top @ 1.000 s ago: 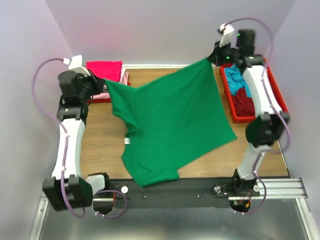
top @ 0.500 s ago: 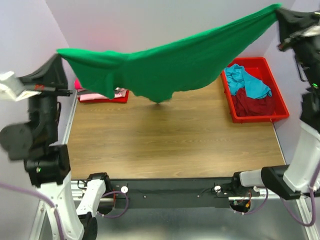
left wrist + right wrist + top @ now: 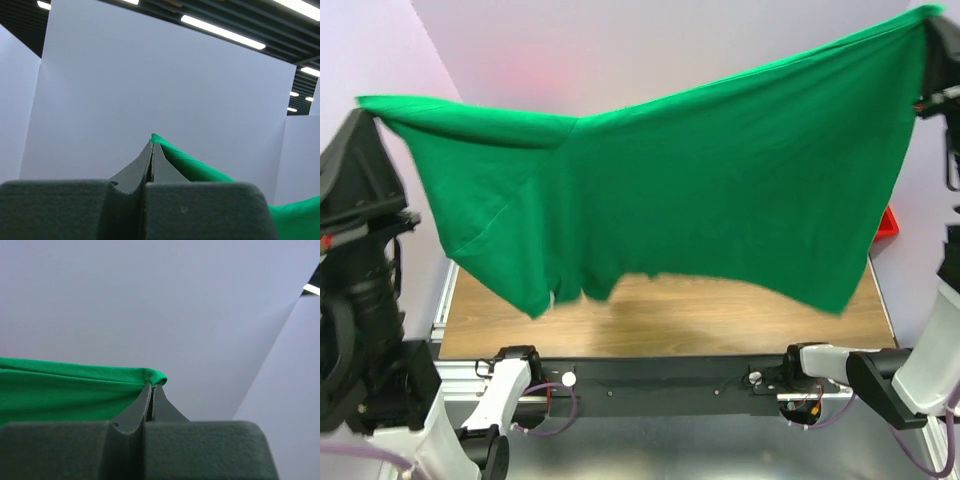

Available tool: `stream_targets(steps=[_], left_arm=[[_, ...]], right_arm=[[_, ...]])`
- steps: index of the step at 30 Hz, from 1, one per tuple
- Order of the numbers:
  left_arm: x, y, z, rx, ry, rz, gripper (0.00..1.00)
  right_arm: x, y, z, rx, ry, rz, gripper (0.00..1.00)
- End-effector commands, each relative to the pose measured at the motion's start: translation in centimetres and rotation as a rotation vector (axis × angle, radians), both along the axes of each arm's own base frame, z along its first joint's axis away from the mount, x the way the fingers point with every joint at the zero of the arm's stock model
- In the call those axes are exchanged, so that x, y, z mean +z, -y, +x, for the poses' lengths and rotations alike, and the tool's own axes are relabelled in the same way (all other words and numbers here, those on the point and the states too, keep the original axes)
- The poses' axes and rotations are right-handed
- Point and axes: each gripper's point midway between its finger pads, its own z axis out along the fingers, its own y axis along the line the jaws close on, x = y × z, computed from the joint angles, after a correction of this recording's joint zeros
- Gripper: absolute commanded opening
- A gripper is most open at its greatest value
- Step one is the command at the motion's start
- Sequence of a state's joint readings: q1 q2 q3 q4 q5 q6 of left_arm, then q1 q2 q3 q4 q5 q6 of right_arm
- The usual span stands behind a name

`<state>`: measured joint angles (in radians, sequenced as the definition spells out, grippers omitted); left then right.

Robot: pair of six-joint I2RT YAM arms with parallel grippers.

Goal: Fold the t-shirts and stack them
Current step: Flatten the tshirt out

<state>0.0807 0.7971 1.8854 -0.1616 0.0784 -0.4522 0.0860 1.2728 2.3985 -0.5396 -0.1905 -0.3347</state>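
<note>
The left arm [image 3: 360,270] is black and chunky, and it reaches up high on the left side. Its left gripper [image 3: 152,145] has two thin dark fingers that come to a point like a beak. The fingers are pressed tight together, with one corner of the green t-shirt [image 3: 700,190] pinched between them. A little soft green cloth pokes out at the very tip.

The green t-shirt is up in the air, pulled wide from one gripper to the other like a sheet on a line. The cloth is soft, smooth and bright green. Its top edge dips in the middle. A slanting seam line runs across the left part. The bottom edge is wavy and hangs lowest on the right.

Under the shirt is the table [image 3: 720,310], flat brown wood with long lines in it. The shirt hides most of it. A black bar [image 3: 660,375] runs along the near edge.

Just past the shirt's right edge, a tiny bit of a red plastic bin [image 3: 888,222] peeks out.

At the top right, the right gripper [image 3: 152,386] is squeezed tight on the other end of the shirt. The rolled green edge curls over its pointed tips. The right arm [image 3: 920,370] below is smooth white and black. The wall [image 3: 620,50] behind is plain and pale.
</note>
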Motion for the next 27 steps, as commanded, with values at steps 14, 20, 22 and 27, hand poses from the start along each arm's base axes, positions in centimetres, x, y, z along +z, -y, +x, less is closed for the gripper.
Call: stream_targets(steps=[14,20,22,27], left_arm=[[-34.3,-4.8,26.2,0.205,-0.727,-0.018,0.00],[-43.1,-6.5,32.6,0.259,-0.916,-0.045,0.00],[-44.0,-6.9,34.2,0.268,-0.942,-0.037,0.00],[-44.7,-7.2,38.2,0.271,-0.977,-0.003,0.00]], right_arm=[[-36.6,-8.7,23.9,0.389,-0.841,0.014,0.00],[-50.4,-11.2,30.6,0.492,-1.000,0.057,0.00],[-54.0,-11.6,33.1,0.497,-1.047,0.064,0.00],[-57.7,-11.3,36.8,0.438,-1.096,0.116,0.00]])
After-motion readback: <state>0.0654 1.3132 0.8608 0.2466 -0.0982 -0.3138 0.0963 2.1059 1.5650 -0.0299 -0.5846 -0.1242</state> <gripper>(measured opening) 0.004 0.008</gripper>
